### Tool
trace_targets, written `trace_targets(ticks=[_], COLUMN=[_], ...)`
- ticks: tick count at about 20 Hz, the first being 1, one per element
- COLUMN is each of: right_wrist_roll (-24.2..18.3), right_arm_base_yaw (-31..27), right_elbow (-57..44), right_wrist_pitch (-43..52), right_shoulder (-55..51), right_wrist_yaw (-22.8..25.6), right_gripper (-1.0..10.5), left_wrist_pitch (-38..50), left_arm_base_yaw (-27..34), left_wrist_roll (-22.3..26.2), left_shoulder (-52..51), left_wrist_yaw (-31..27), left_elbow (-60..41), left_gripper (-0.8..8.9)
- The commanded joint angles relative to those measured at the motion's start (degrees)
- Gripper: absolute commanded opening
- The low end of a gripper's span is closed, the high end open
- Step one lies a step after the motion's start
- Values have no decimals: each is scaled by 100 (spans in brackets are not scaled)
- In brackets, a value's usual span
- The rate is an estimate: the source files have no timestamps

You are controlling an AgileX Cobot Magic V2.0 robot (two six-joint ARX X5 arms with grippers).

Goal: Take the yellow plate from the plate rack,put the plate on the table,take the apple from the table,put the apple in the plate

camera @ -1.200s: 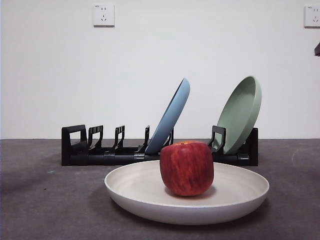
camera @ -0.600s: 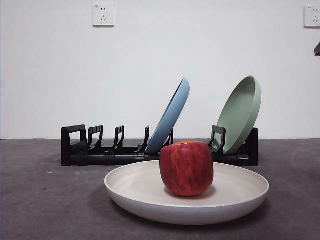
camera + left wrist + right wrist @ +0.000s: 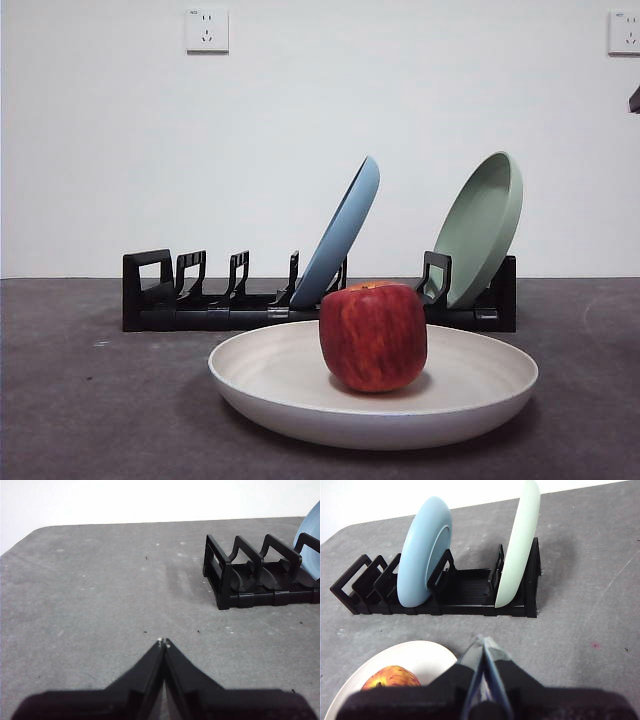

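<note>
The red apple [image 3: 373, 337] sits upright inside the cream yellow plate [image 3: 270, 375], which lies flat on the dark grey table [image 3: 90, 400] in front of the black plate rack [image 3: 160, 300]. In the right wrist view the apple [image 3: 390, 677] and plate [image 3: 427, 657] lie just beside my right gripper [image 3: 483, 641], which is shut, empty and raised above the table. My left gripper [image 3: 163, 641] is shut and empty over bare table, apart from the rack's empty end [image 3: 250, 570]. A black arm tip [image 3: 634, 98] shows at the front view's right edge.
A blue plate [image 3: 345, 230] and a pale green plate [image 3: 485, 225] stand tilted in the rack; both also show in the right wrist view, blue [image 3: 422, 550] and green [image 3: 520, 540]. Several rack slots at the left stand empty.
</note>
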Motion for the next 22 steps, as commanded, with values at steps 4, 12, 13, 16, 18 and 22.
trace_targets(ticks=[4,12,13,16,18,22], right_wrist_roll=[46,44,37,-605,-1016,-1189], right_arm_base_yaw=[13,13,13,26,-87,-678], right_elbow=[-39,-39,-39,-44,-96,-890], right_wrist_pitch=[35,28,9,-162,-258,26], right_shoulder=[-9,-9,-11,-306,-575,-1473], right_wrist_yaw=[17,22,28,553,614,525], right_gripper=[1,1,1,1,1,1], left_wrist_pitch=[31,31,31,31,31,31], left_arm_base_yaw=[17,15,15,17,17,17], left_wrist_roll=[-35,-35,-35,-35,-35,-35], left_shoulder=[-15,-15,-15,-15,-15,-15], left_wrist_yaw=[-22,-22,-22,-22,-22,-22], left_elbow=[-81,-81,-81,-81,-81,-81], left_gripper=[-1,-1,-1,-1,-1,-1])
